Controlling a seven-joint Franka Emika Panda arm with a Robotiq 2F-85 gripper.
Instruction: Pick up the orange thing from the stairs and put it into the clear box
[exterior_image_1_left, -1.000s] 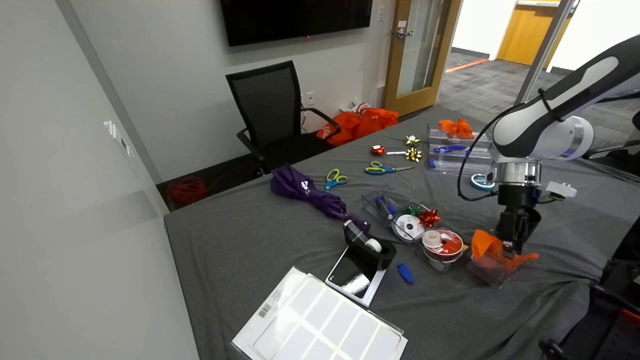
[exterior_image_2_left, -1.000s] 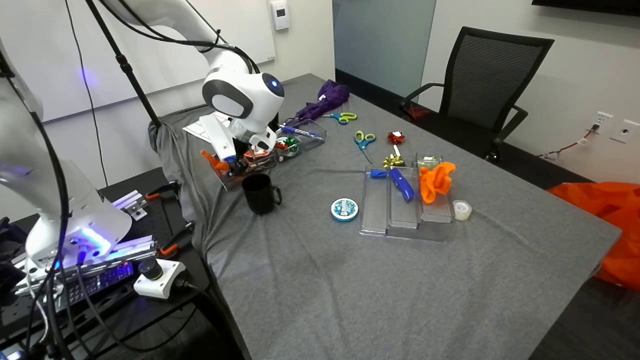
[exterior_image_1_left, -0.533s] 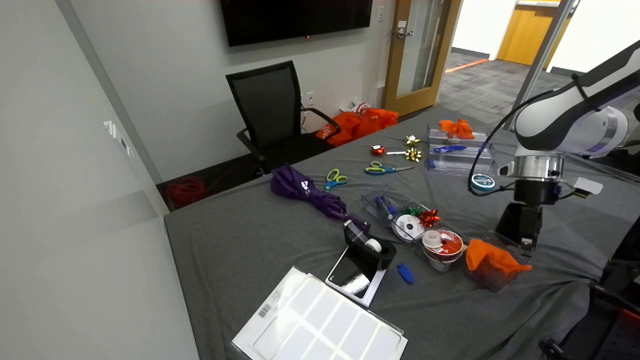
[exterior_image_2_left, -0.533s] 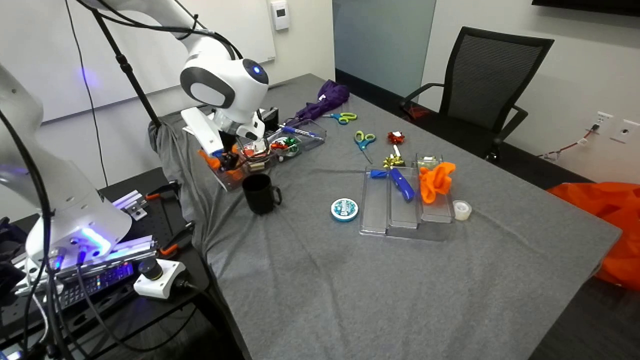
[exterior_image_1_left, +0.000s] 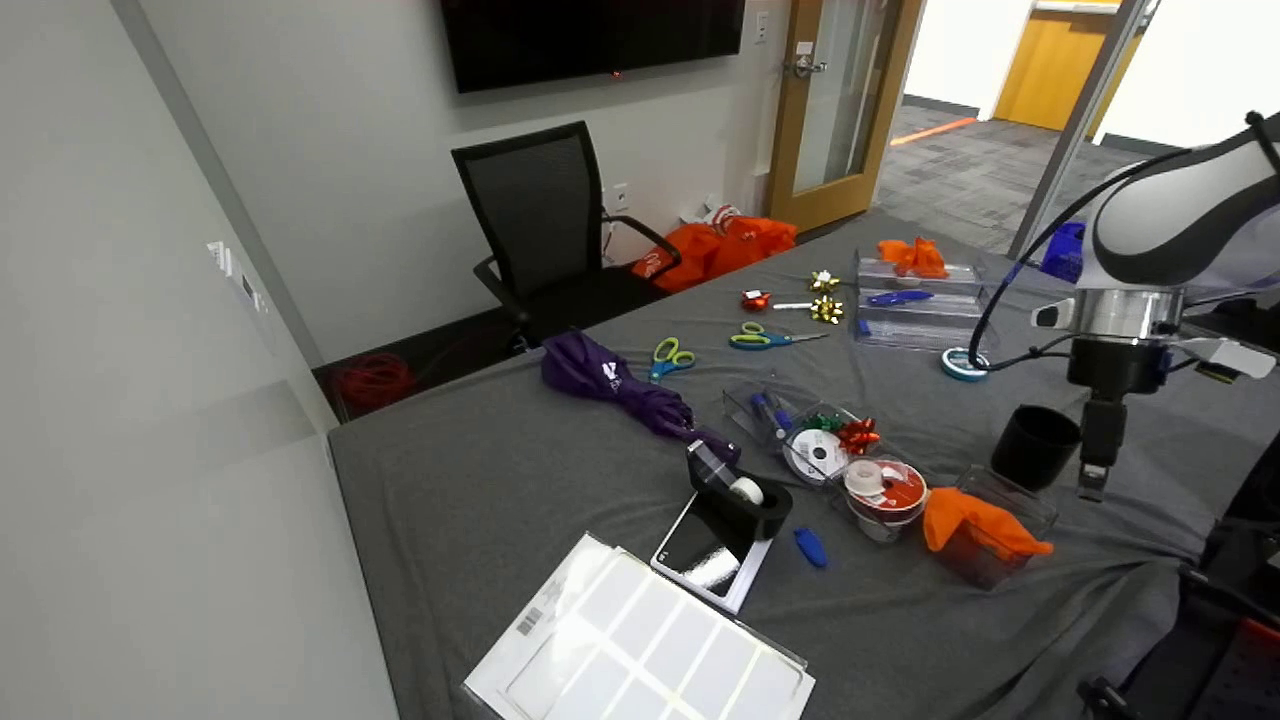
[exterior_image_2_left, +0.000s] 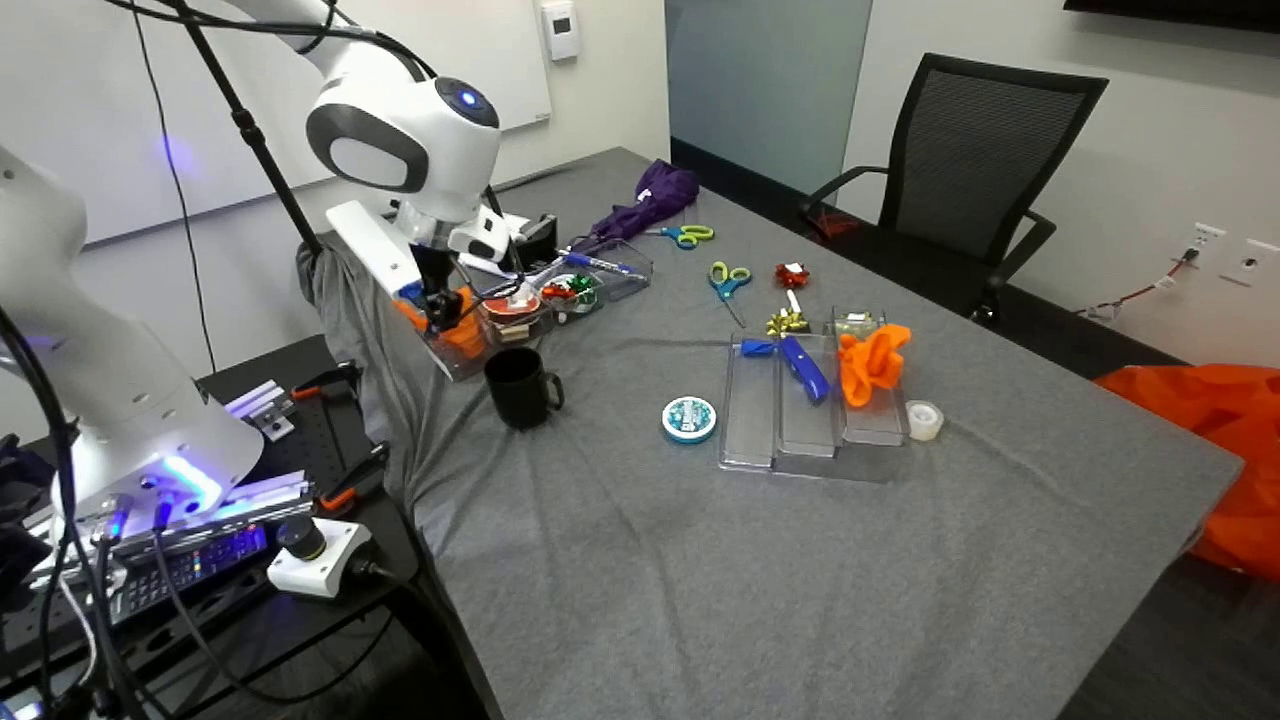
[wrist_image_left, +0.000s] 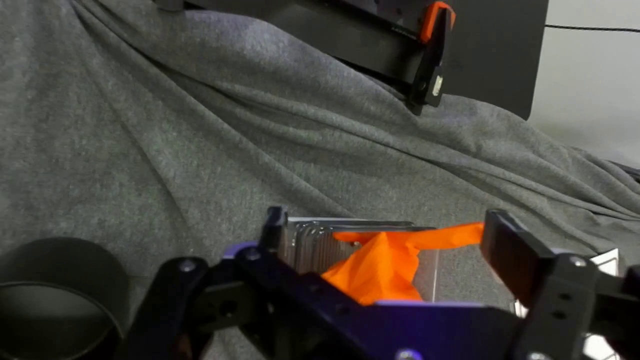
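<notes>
An orange cloth lies draped in a clear box, one strip hanging over the rim; both exterior views show it, as does the wrist view. A second orange cloth sits on the highest step of the clear stairs, also seen in an exterior view. My gripper is open and empty. It is raised beside the box, near the black mug, in an exterior view. In the wrist view the cloth strip's end meets the right finger's outline; I cannot tell whether they touch.
A black mug stands close to the clear box. Clear boxes with ribbon spools adjoin the box. A blue stapler-like thing lies on the stairs. A round blue tin, scissors and a tape dispenser are on the table.
My gripper has moved up and away from the box, to the right in an exterior view. The cloth has been let go and has settled lower in the box.
</notes>
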